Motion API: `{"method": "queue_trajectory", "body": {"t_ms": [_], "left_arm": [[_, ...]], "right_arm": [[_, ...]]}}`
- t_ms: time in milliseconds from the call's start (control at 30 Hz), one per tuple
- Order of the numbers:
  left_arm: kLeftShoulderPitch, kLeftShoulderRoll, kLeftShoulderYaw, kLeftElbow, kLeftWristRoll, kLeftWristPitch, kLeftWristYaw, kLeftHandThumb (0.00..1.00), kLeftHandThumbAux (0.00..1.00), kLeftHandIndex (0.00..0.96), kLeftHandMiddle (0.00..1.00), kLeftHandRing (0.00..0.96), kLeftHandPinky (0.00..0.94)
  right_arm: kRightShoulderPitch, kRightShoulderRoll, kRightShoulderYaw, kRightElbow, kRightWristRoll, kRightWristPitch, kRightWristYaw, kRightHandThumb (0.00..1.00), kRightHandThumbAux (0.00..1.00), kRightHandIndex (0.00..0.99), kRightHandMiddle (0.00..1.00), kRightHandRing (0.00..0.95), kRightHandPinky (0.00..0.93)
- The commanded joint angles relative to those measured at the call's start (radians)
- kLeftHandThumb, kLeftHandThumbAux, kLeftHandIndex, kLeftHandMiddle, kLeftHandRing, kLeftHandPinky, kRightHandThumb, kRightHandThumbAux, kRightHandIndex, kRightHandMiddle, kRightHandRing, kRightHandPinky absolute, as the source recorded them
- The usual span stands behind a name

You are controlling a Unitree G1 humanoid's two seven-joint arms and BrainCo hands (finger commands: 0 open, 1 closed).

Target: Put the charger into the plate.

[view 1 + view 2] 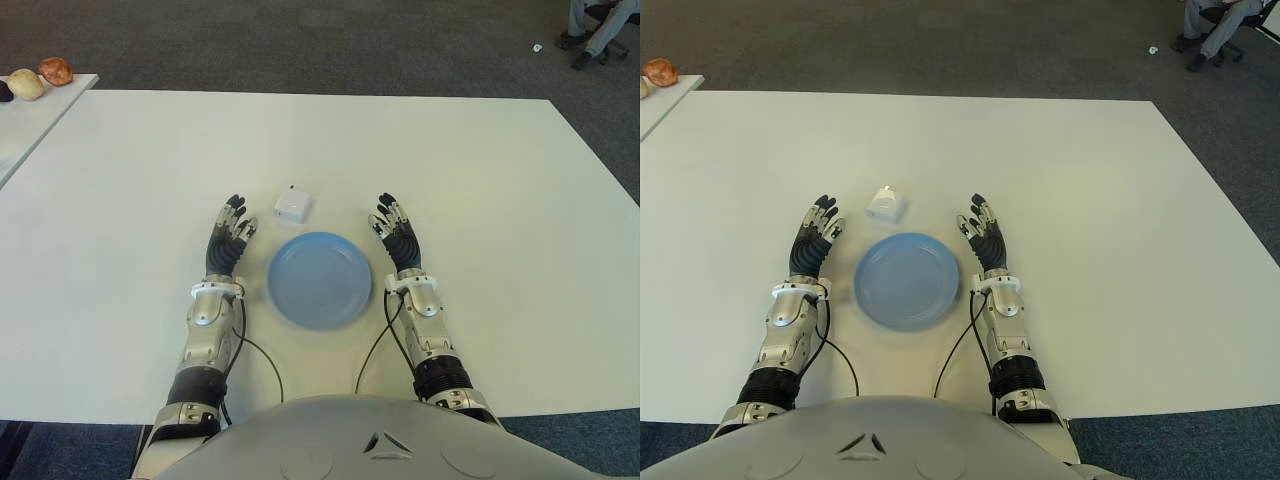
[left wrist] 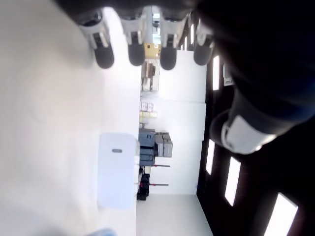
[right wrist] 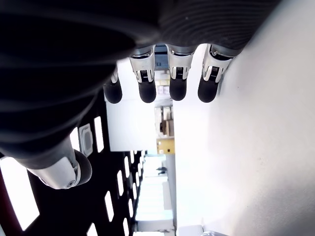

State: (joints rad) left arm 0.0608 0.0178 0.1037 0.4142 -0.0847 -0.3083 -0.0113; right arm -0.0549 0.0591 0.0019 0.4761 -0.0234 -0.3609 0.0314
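Note:
A small white charger [image 1: 293, 207] lies on the white table [image 1: 480, 180], just beyond the blue plate [image 1: 320, 280]. The plate holds nothing. My left hand [image 1: 229, 243] is held palm-inward to the left of the plate, fingers stretched out and holding nothing; the charger [image 2: 117, 169] shows in its wrist view a short way past the fingertips [image 2: 104, 56]. My right hand [image 1: 398, 237] is to the right of the plate, fingers [image 3: 147, 91] also extended and holding nothing.
A second white table [image 1: 30, 120] stands at the far left with rounded objects [image 1: 40, 78] on it. A seated person's legs [image 1: 598, 30] appear at the far right on the dark carpet.

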Motion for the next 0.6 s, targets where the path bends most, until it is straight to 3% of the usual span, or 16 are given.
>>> {"method": "queue_trajectory", "body": {"t_ms": [33, 300, 600], "left_arm": [[0.049, -0.009, 0.009, 0.008, 0.035, 0.159, 0.079, 0.21, 0.648, 0.074, 0.1, 0.082, 0.092], [-0.012, 0.0, 0.006, -0.166, 0.088, 0.317, 0.164, 0.305, 0.621, 0.091, 0.103, 0.084, 0.108], [-0.09, 0.048, -0.039, -0.272, 0.266, 0.516, 0.248, 0.363, 0.547, 0.072, 0.088, 0.08, 0.126]], "right_arm": [[0.04, 0.012, 0.005, 0.031, 0.003, 0.042, -0.011, 0.036, 0.582, 0.048, 0.064, 0.042, 0.06], [0.041, 0.013, 0.009, 0.033, 0.002, 0.046, -0.017, 0.034, 0.585, 0.052, 0.066, 0.043, 0.06], [0.04, 0.014, 0.018, 0.043, 0.003, 0.035, -0.027, 0.03, 0.594, 0.054, 0.071, 0.048, 0.062]]}}
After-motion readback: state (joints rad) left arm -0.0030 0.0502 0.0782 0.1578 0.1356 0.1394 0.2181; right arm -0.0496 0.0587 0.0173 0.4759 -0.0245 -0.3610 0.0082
